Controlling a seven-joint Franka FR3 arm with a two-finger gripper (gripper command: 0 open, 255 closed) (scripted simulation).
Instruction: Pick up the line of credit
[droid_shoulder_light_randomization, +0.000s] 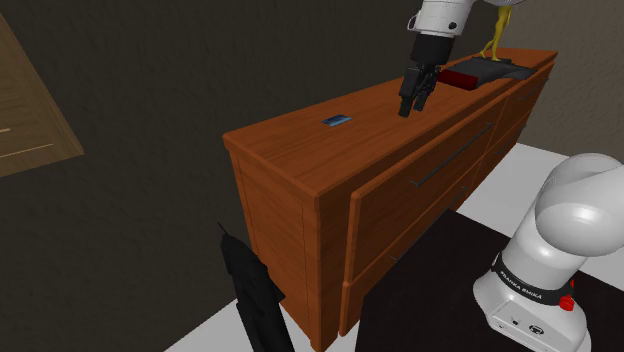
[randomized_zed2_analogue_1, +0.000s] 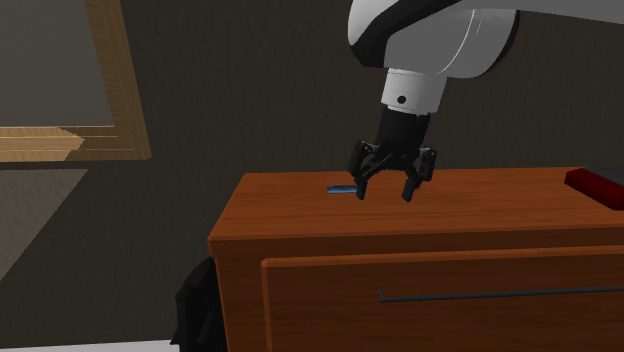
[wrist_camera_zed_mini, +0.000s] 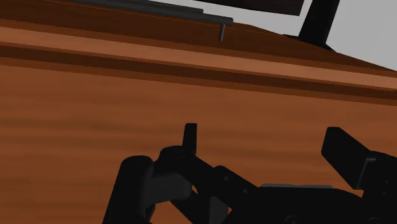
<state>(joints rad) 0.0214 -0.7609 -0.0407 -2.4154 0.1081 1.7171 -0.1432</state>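
Currently the white arm (droid_shoulder_light_randomization: 445, 15) reaches over a wooden chest of drawers (droid_shoulder_light_randomization: 400, 215), whose top is the working surface (droid_shoulder_light_randomization: 300, 150). The black gripper (droid_shoulder_light_randomization: 412, 106) points down and hangs low over that surface, nearer the chest's near end than its far end; whether the tips touch the wood cannot be told. The fingers (randomized_zed2_analogue_1: 408, 185) are released: in the second exterior view they stand clearly apart with nothing between them, and the wrist view confirms this, showing bare wood grain in the gap of the gripper (wrist_camera_zed_mini: 261, 133). The task item, a small flat blue card (droid_shoulder_light_randomization: 337, 121), lies flat on the surface, unheld. In the shoulder view it sits to the left of the gripper, clearly apart from it and closer to the chest's near end. In the second exterior view the card (randomized_zed2_analogue_1: 342, 188) shows just beside the left-hand finger of the gripper (randomized_zed2_analogue_1: 384, 196) and behind it, near the far edge of the top. At the far end of the surface in the shoulder view lie a red object (droid_shoulder_light_randomization: 460, 78) and a dark grey object (droid_shoulder_light_randomization: 497, 68), touching or nearly so, with a yellow item (droid_shoulder_light_randomization: 497, 40) rising behind them; all three are well apart from the card. The drawer fronts carry long dark bar handles (droid_shoulder_light_randomization: 450, 165). A black object (droid_shoulder_light_randomization: 255, 295) stands on the floor against the near end of the chest. The arm's white base (droid_shoulder_light_randomization: 555, 250) sits on the dark stand (droid_shoulder_light_randomization: 430, 300) at the shoulder view's lower right.
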